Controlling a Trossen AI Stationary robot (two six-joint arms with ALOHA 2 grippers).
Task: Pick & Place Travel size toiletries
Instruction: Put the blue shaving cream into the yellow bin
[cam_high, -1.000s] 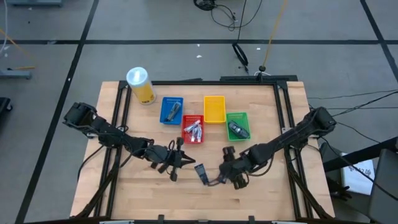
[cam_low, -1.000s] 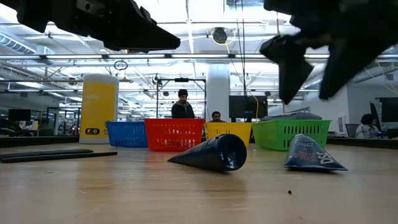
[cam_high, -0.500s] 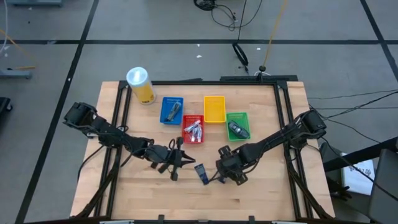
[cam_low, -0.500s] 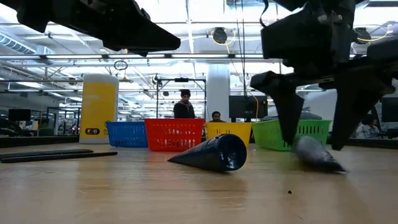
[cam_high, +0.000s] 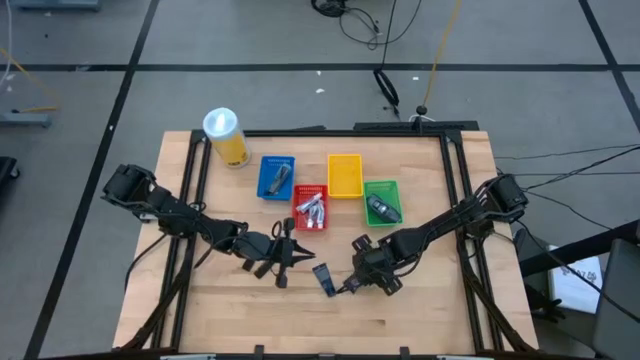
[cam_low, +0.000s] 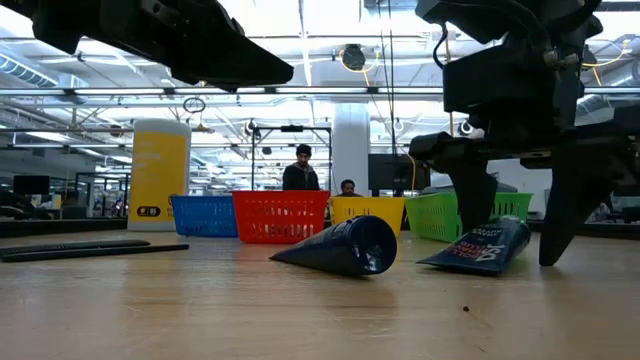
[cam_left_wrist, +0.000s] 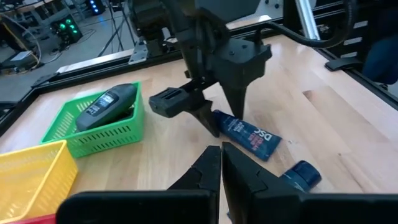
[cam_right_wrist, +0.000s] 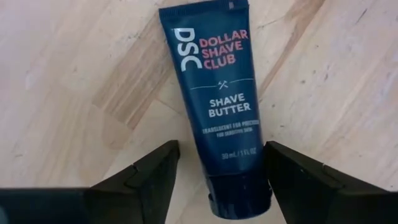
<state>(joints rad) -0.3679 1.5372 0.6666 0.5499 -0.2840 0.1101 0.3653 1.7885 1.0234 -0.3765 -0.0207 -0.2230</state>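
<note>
We logged the right end effector (cam_low: 515, 215) low over the table (cam_high: 430, 310), fingers spread wide, one on each side of the Dollar Shave Club shave butter tube (cam_right_wrist: 217, 106), not yet touching it. The tube lay flat on the wood, in front of the green basket (cam_high: 381, 201). A second dark tube (cam_low: 340, 247) lay just beside it.

We judged the tube light and soft-walled, its glossy skin likely slippery; squeezed mid-body it would dent and could squirt sideways. The stiffer cap end (cam_right_wrist: 239, 196) looked the safer hold, fingers across the width.

The left end effector (cam_left_wrist: 221, 165) hovered nearby with its fingers together, holding nothing.
</note>
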